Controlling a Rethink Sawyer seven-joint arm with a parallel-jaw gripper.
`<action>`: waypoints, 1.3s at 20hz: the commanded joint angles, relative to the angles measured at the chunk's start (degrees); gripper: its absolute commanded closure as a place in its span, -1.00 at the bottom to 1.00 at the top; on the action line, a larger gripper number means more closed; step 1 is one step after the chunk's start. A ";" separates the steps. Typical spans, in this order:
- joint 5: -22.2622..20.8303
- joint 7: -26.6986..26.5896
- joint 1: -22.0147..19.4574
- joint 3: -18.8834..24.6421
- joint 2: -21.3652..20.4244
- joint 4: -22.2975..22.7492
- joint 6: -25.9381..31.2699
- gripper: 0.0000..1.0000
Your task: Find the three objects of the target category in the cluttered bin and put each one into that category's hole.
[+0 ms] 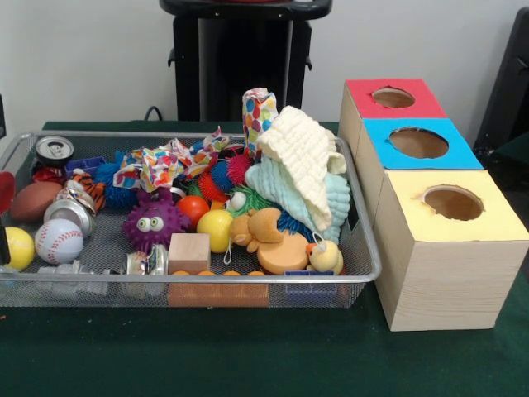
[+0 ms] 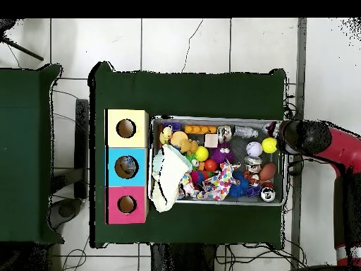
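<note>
arm: the red and black arm [image 2: 321, 138] reaches in from the side in the overhead view, its dark end over the bin's end wall near the yellow ball [image 2: 269, 145]
pincer: only the arm's dark end shows from above, so i cannot tell whether the pincer is apart, together or clamped on anything; the front view shows only a sliver of it at the left edge
bin: a wire mesh bin [image 1: 360, 248] sits on the green cloth, packed with clutter
bin contents: a baseball [image 1: 58, 241], a small brown football [image 1: 34, 200], a purple spiky toy with eyes [image 1: 151, 222], a wooden block [image 1: 188, 252], an orange ball [image 1: 193, 208], an orange plush toy [image 1: 271, 238], a rubber duck [image 1: 326, 257], crushed cans [image 1: 69, 214], a patterned paper wrap [image 1: 165, 163] and a cream cloth [image 1: 303, 162] draped over a pale blue cloth [image 1: 281, 186]
target category: not shown by anything in the pictures
boxes: three wooden boxes stand in a row just beside the bin, topped red [image 1: 393, 98], blue [image 1: 419, 142] and yellow [image 1: 453, 203], each with a round hole
surface: a table covered in dark green cloth [image 1: 248, 356]
room: white tiled floor [image 2: 211, 42] with cables, a pale wall behind
</note>
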 commanded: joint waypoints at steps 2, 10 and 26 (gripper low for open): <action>-1.47 -7.42 1.50 -0.40 -0.19 5.82 1.86 -1.00; -1.23 -6.71 2.24 -1.36 -4.70 7.82 3.49 -1.00; -0.91 -9.26 1.13 1.13 4.34 1.29 1.94 -1.00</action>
